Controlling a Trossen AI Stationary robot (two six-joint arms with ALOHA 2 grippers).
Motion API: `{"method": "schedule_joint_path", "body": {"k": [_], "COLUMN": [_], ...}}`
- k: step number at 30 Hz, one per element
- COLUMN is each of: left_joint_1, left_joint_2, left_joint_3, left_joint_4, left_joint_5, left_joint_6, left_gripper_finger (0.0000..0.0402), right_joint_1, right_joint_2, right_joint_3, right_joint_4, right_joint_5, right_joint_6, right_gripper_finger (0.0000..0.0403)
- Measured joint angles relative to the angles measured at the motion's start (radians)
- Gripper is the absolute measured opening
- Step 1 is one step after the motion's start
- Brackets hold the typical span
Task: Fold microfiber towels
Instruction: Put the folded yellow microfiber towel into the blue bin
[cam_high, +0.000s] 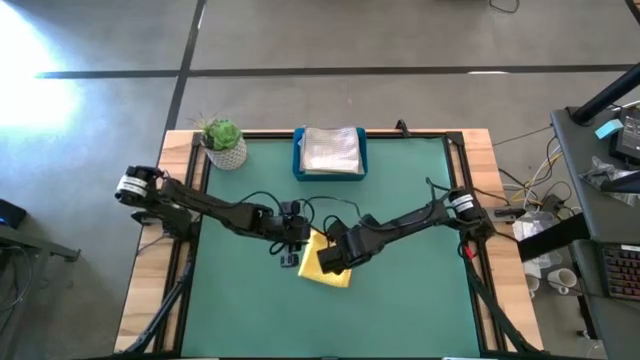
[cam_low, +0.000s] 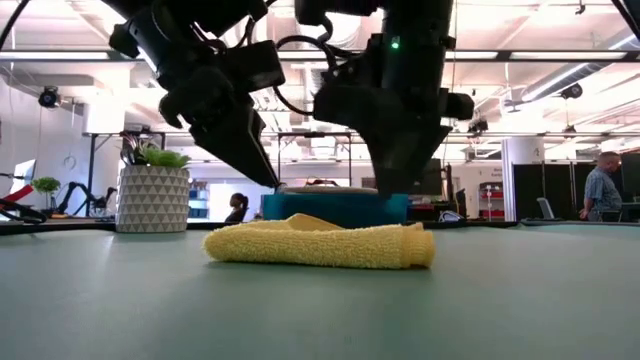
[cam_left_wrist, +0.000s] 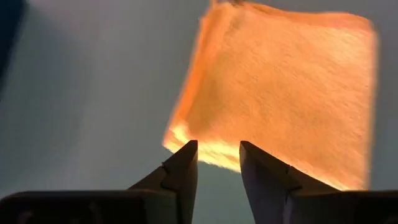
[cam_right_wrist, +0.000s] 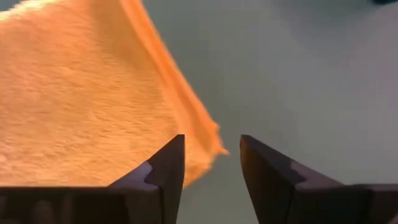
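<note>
The folded yellow towel (cam_high: 328, 262) lies flat on the green bench (cam_high: 400, 310), mid-bench. The left end effector (cam_left_wrist: 217, 163) and right end effector (cam_right_wrist: 211, 158) hover over opposite edges, fingers parted, gripping nothing. At the far edge, the blue tray (cam_high: 297, 160) holds what appears to be a light grey towel (cam_high: 331, 150); a potted plant (cam_high: 222, 142) stands beside it.

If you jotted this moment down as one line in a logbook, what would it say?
yellow towel: folded, flat on table | left claw: open, above towel edge | right claw: open, above towel corner | nothing held
</note>
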Motion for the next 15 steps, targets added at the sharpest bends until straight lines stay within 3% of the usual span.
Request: {"method": "schedule_joint_path", "body": {"k": [7, 15], "left_joint_1": [-0.02, -0.111], "left_joint_2": [-0.075, -0.107], "left_joint_3": [0.005, -0.001], "left_joint_4": [-0.146, -0.115], "left_joint_5": [0.211, 0.219], "left_joint_6": [-0.05, 0.032], "left_gripper_finger": [0.0105, 0.0105], "right_joint_1": [0.045, 0.22], "right_joint_2": [-0.137, -0.271], "right_joint_3": [0.0, -0.122], "right_joint_4": [-0.13, -0.069], "right_joint_5": [0.013, 0.035], "right_joint_6": [-0.06, 0.001], "right_gripper_finger": [0.0152, 0.0146]}}
